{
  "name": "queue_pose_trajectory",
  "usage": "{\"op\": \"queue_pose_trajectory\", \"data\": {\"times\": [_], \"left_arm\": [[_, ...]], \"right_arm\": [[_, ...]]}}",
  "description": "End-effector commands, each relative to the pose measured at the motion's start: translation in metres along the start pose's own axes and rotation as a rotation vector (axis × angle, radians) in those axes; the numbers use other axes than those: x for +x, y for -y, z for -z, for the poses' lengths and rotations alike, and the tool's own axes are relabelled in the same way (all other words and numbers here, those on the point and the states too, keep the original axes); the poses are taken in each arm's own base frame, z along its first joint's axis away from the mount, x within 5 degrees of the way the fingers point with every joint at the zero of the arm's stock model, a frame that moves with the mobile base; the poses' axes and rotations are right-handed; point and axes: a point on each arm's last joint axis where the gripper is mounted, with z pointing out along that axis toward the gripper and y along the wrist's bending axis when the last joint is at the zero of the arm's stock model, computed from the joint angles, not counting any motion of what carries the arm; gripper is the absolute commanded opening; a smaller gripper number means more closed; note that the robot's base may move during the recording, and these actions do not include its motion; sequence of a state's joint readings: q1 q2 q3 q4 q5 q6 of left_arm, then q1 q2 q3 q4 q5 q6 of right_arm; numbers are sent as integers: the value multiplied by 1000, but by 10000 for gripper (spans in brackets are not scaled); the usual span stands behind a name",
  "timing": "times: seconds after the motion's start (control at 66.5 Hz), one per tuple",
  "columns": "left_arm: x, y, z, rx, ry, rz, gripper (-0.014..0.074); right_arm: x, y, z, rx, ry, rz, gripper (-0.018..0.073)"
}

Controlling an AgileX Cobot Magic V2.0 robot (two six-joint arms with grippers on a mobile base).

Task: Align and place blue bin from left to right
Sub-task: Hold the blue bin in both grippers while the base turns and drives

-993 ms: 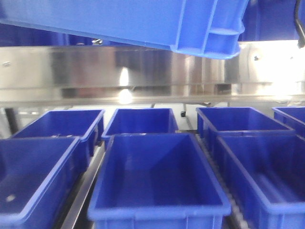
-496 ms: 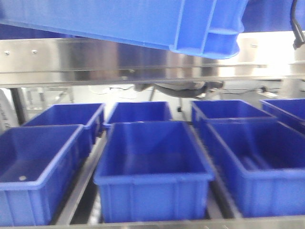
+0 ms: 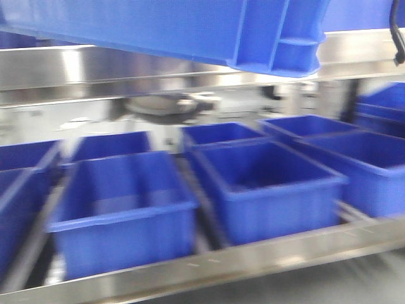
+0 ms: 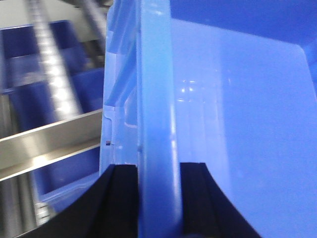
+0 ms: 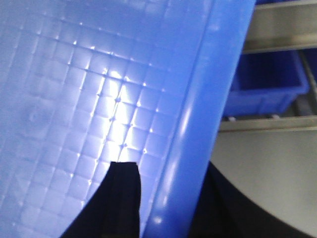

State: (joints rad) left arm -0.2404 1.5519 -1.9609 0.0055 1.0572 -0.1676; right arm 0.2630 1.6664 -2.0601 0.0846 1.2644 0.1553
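Steel racking (image 3: 221,261) holds blue crates (image 3: 120,202) below the left gripper (image 4: 158,168) and right gripper (image 5: 168,171), each clamped on the rim of the blue bin (image 3: 158,25).

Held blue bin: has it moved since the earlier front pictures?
Yes. The blue bin has moved right relative to the steel shelf rail, which slid left in view.

The rows of bins (image 3: 266,190) on the rack now look smaller and sit higher in the front view. They slant upward to the right where they ran level before, and the blur makes it hard to match any one of them to its earlier place. A steel ledge (image 3: 209,269), lately a thin strip, now crosses the bottom as a broad tilted band. The steel beam (image 3: 95,76) behind has climbed toward the corner of the blue bin (image 3: 158,25) overhead.
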Motion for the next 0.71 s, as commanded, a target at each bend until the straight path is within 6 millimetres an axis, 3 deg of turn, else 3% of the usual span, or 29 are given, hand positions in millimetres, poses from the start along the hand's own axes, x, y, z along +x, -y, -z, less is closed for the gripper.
{"op": "queue_pose_trajectory", "data": {"times": [0.0,0.692], "left_arm": [[-27,5,22,63,286,13,-111],[-27,5,22,63,286,13,-111]], "right_arm": [[-5,-2,14,-8,77,38,-153],[-5,-2,14,-8,77,38,-153]]}}
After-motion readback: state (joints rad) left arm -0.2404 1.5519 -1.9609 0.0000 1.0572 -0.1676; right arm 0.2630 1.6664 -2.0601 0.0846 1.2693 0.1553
